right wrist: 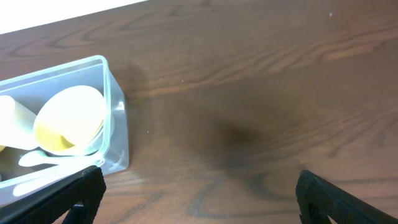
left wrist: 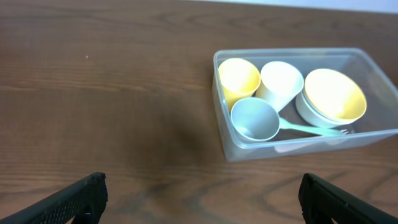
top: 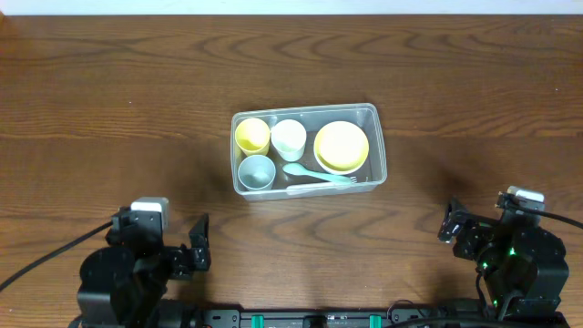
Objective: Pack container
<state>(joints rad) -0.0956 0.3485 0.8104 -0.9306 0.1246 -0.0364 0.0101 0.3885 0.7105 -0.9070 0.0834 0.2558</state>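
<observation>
Items counted: one container (top: 305, 110), clear plastic and rectangular with rounded corners, standing at the middle of the table (top: 109, 109), well ahead of both arms and between them. Inside it are three cups: one yellow cup (top: 252, 136) at the far left corner, one white cup (top: 289, 138) just beside it, and one pale-blue cup (top: 256, 171) at the near left. One yellow bowl (top: 341, 147) fills the right end and appears to sit in a white bowl. Pale green cutlery (top: 319, 174) lies along the near wall; whether it is one piece or two cannot be told. The left gripper (left wrist: 202, 196) and right gripper (right wrist: 198, 186) both stand with fingers wide apart, holding nothing, over bare wood near the front edge. The surface is dark brown wood grain. A pale strip (right wrist: 37, 15) shows beyond its far edge.
</observation>
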